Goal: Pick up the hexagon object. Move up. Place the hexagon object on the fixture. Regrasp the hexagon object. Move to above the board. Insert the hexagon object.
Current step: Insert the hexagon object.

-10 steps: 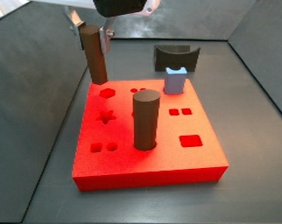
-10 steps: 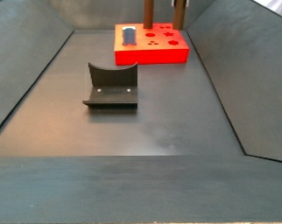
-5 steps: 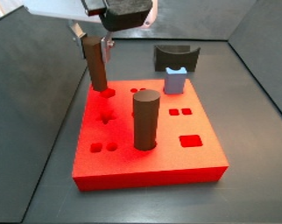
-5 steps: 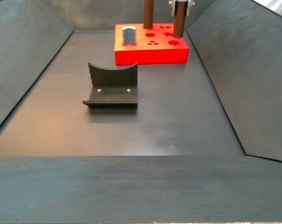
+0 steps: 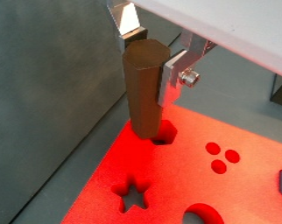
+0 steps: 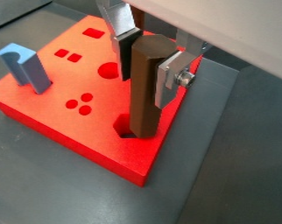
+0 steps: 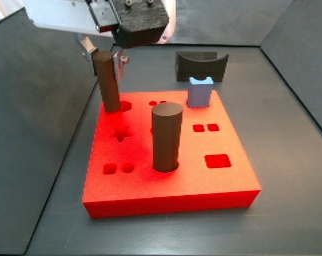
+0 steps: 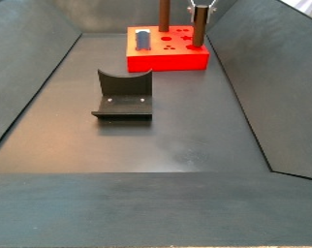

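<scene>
The hexagon object, a slim reddish-brown peg, stands upright with its lower end just beside the hexagon hole at the board's far left corner. My gripper is shut on the peg's upper part. Both wrist views show the peg clamped between the silver fingers, its foot beside the hole. In a side view the peg and gripper are at the red board. The dark fixture stands empty off the board.
A thick dark-brown cylinder stands upright in the middle of the board's near row. A short pale-blue peg stands in the board near the fixture side. A star hole lies beside the hexagon hole. Grey bin walls surround the floor.
My gripper has moved down with the hexagon object, whose lower end has gone from just above the board to just beside the hexagon hole.
</scene>
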